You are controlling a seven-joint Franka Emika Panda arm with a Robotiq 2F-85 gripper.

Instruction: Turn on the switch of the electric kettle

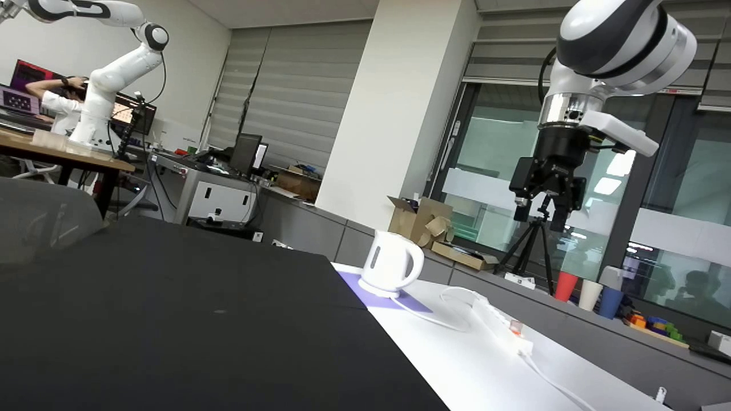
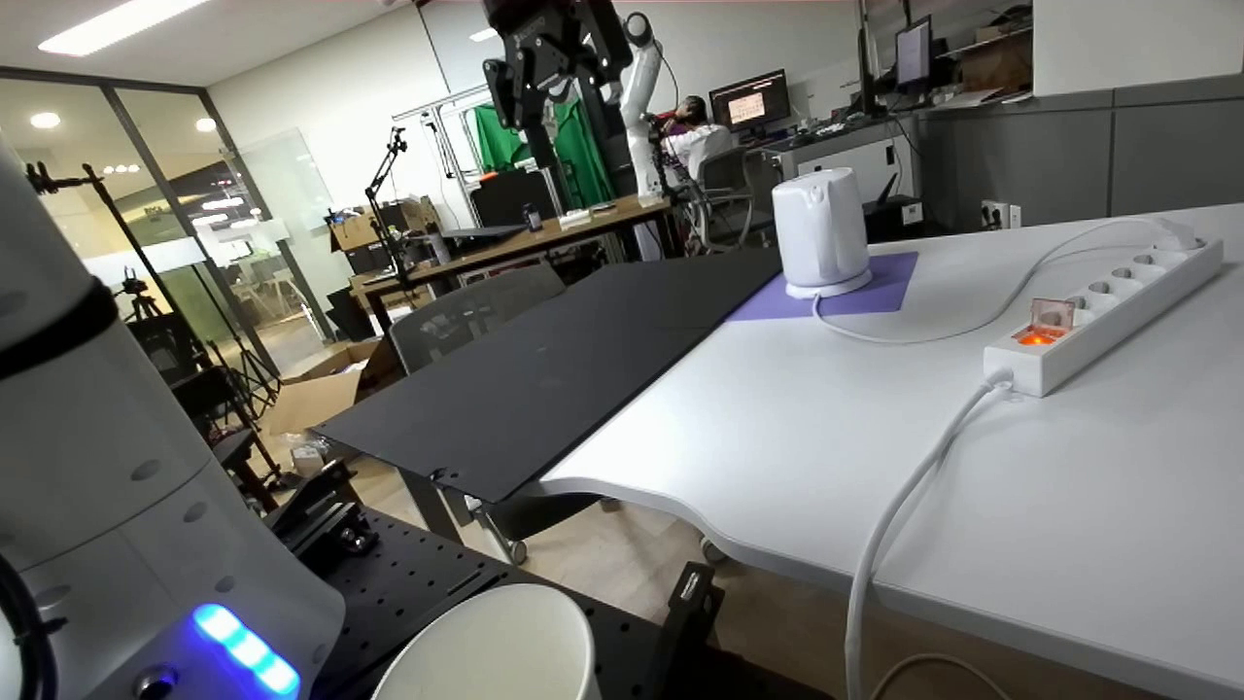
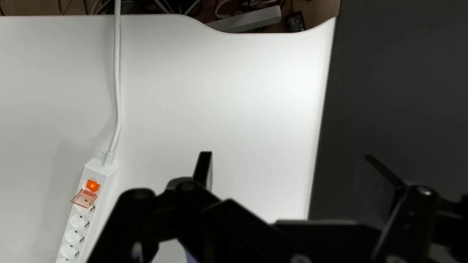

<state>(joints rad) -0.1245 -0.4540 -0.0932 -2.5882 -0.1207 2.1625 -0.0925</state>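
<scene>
If reaching for the electric kettle (image 1: 388,264), upright on the purple mat (image 1: 374,301) on the counter (image 1: 491,371) in an exterior view, best take the loop handle (image 1: 418,260) at three o'clock. Expect something stiff, smooth, likely slippery, light if empty; cannot tell how full. Best press the switch gently, for fear of a slide; cannot make out where. See the tool (image 1: 540,217) toward two o'clock from there, spread, holding nothing. In an exterior view with the power strip (image 2: 1113,323) near four o'clock, can barely tell the loop handle apart, white on white; see the tool cropped, toward ten o'clock. In the wrist view, find no electric kettle, only a purple sliver (image 3: 190,258), probably mat, near seven o'clock, past the blurred, gaping tool.
</scene>
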